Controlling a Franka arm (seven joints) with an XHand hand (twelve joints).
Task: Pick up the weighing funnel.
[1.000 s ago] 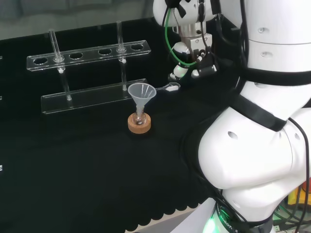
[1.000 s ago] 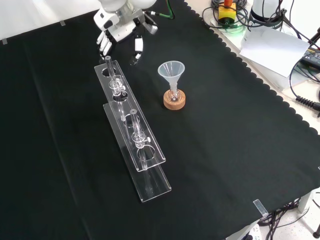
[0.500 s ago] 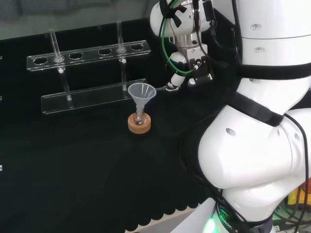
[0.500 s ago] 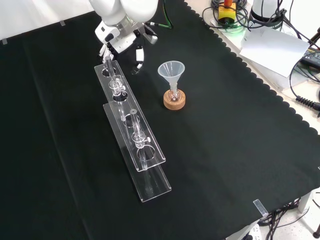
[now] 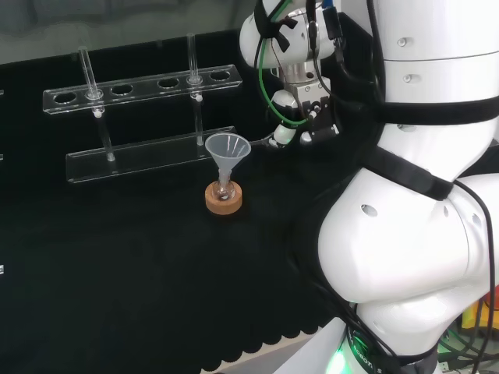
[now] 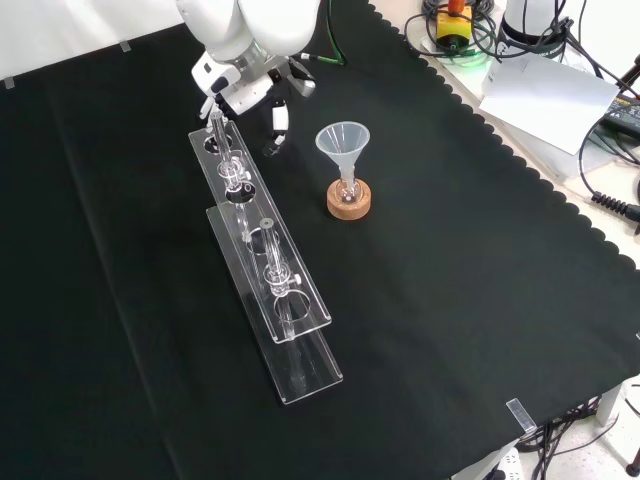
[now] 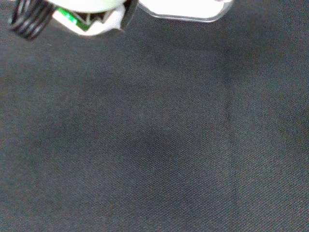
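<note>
Black cloth point(image 5: 117, 257) covers the bench, and we read the head view from its left. First we meet a clear plastic test-tube rack point(image 5: 140, 86), a long plate with round holes raised above a flat base. Two thin glass tubes stand upright in it, one point(image 5: 87, 74) near its left end and one point(image 5: 192, 62) toward its right.

Just in front of the rack's right end stands the big clear cone-shaped funnel point(image 5: 227, 146). It is mouth up, with its stem in a small round glass flask point(image 5: 224, 187) seated on a tan cork ring point(image 5: 224, 199).

Just right of the funnel's rim we find the small clear weighing funnel point(image 5: 263, 143). It lies on the cloth, close to the rack's base.

Directly to its right the black and white hand point(image 5: 304, 105) hangs with its fingers pointing down at the cloth. One white-tipped finger point(image 5: 282, 135) comes down at the weighing funnel's right end. We cannot tell whether it touches the piece.

In the front view we see that finger point(image 6: 281, 117) held straight and set apart from the others, which sit close by the rack's far end. The hand looks spread, with nothing curled round the piece.

Farthest right in the head view rise the arm's large white links point(image 5: 421, 234).
</note>
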